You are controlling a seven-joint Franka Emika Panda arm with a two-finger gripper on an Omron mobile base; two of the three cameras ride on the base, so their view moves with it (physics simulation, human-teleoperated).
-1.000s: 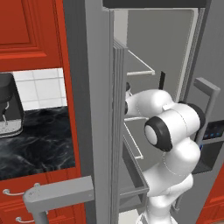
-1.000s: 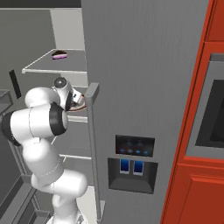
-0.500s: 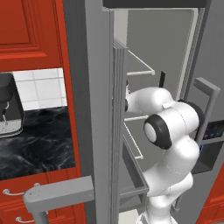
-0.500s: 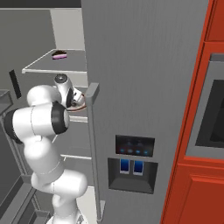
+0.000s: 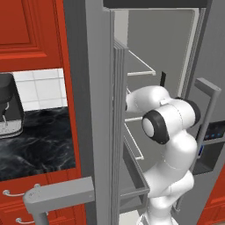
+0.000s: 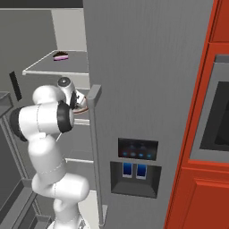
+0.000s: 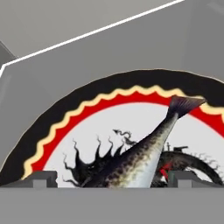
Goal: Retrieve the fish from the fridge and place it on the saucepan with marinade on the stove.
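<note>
The fridge [image 6: 143,67] stands with its left door [image 5: 99,101] swung open. My arm reaches onto a middle white shelf [image 7: 52,74]. There the fish [image 7: 144,153], speckled brown with a dark tail, lies on a round plate [image 7: 87,113] with a black, yellow and red rim. My gripper [image 7: 113,178] is open right over the fish, one fingertip [image 7: 43,177] on each side of its body. From the right base view the hand [image 6: 68,86] hovers above the plate's edge [image 6: 81,110]. Saucepan, marinade and stove are out of view.
A small pink item [image 6: 60,56] lies on the upper fridge shelf. The shut right fridge door carries a bar handle [image 6: 95,147] and a dispenser panel [image 6: 136,167]. Red cabinets [image 6: 201,134] flank the fridge; a dark marble counter [image 5: 35,140] with a coffee machine [image 5: 9,105] lies left.
The arm has edged slightly further into the fridge; nothing else has moved.
</note>
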